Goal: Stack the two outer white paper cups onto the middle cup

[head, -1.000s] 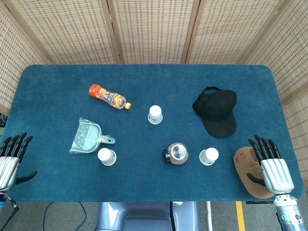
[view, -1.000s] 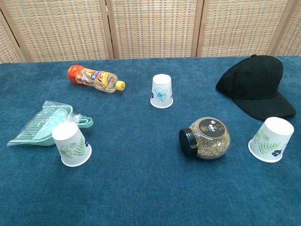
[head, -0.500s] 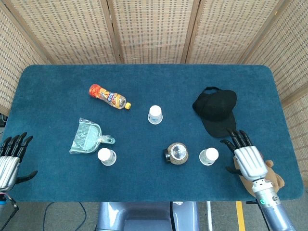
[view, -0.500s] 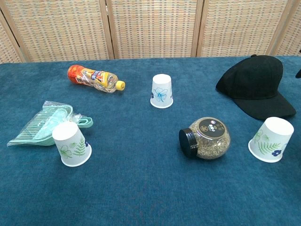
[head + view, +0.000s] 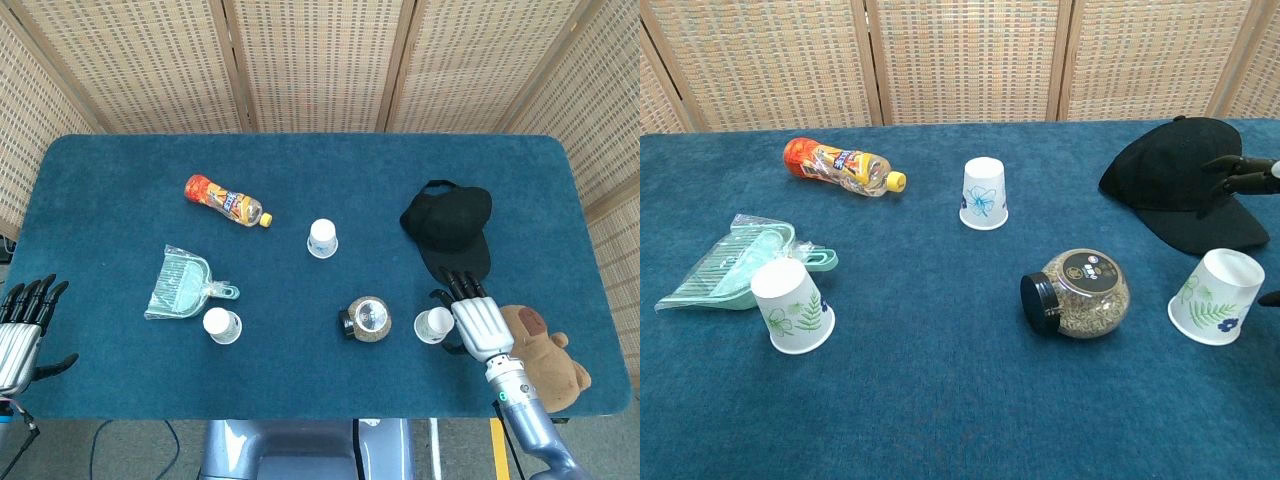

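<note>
The right robot hand (image 5: 478, 322), fingers spread and holding nothing, sits just right of the right paper cup (image 5: 433, 324); a careless close could tip it toward the spice jar (image 5: 366, 318). The left robot hand (image 5: 20, 330) rests spread at the counter's (image 5: 300, 390) near-left edge. The middle cup (image 5: 322, 238) stands farther back, the left cup (image 5: 221, 325) near left. No label is legible.

The right hand (image 5: 478, 322) moves from the lower right corner of the frame up and leftward, now open just beside the right cup (image 5: 433, 324). Its fingertips (image 5: 1238, 172) enter the chest view's right edge. A brown plush toy (image 5: 542, 355) is now uncovered.
</note>
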You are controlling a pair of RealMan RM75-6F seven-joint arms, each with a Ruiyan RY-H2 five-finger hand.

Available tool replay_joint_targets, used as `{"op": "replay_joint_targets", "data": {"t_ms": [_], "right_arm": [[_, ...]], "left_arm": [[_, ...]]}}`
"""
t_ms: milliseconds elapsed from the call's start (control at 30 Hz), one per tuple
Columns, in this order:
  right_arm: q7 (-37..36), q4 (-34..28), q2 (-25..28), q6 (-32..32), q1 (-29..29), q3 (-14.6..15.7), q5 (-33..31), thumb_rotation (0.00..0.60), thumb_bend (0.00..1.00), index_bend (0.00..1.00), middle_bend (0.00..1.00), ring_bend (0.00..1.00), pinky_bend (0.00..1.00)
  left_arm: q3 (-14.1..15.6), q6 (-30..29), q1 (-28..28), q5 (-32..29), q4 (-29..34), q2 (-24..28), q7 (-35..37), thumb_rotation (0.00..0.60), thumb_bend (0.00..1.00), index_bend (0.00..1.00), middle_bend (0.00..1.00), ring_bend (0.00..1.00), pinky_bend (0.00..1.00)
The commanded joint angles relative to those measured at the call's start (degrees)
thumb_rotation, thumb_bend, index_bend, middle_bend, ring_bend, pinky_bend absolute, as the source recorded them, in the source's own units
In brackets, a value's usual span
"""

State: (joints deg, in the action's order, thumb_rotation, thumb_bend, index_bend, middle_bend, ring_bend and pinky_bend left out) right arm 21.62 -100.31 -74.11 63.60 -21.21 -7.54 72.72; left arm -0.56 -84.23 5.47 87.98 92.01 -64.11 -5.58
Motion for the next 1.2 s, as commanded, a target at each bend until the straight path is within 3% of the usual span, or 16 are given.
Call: {"op": "replay_joint_targets", "data": {"t_ms": [33,367,667,900,1200], "right_arm": [[0.8,1.3,-0.8,-1.3,-1.1,-0.2,-2.2,0.6,0.21,0.3,0.0,0.0,0.01],[0.6,4.5,-3.3,-2.1,-2.3,0.3,-4.4,0.6,0.22,0.39,0.01,0.0,0.02],[-0.3,6.1,-4.7,-1.3,-2.9,0.6,-4.1,0.6,0.23,0.53,0.09,0.0,0.05],[-0.4,1.9,-1.9,1.3,-3.0,-0.4,-2.0,0.6,0.23,0.54,0.1,0.01,0.05],[4.5,-10.0,4.5,2.6,-6.8,-6.2,-3.2,0.6,0.23,0.54,0.1,0.01,0.05]], "left_arm": [[-0.1,0.2,0.1,-0.2,0.0,-0.1,-0.1,0.6,0.01,0.0,0.0,0.0,0.0],[-0.1,0.1,0.0,-0.3,0.0,0.0,-0.1,0.6,0.01,0.0,0.0,0.0,0.0],[0.0,0.4,0.2,-0.2,-0.1,0.0,-0.1,0.6,0.01,0.0,0.0,0.0,0.0],[0.0,0.3,0.1,-0.3,0.0,0.0,-0.1,0.6,0.01,0.0,0.0,0.0,0.0],[-0.1,0.1,0.1,-0.3,-0.2,-0.2,-0.3,0.6,0.01,0.0,0.0,0.0,0.0]]}}
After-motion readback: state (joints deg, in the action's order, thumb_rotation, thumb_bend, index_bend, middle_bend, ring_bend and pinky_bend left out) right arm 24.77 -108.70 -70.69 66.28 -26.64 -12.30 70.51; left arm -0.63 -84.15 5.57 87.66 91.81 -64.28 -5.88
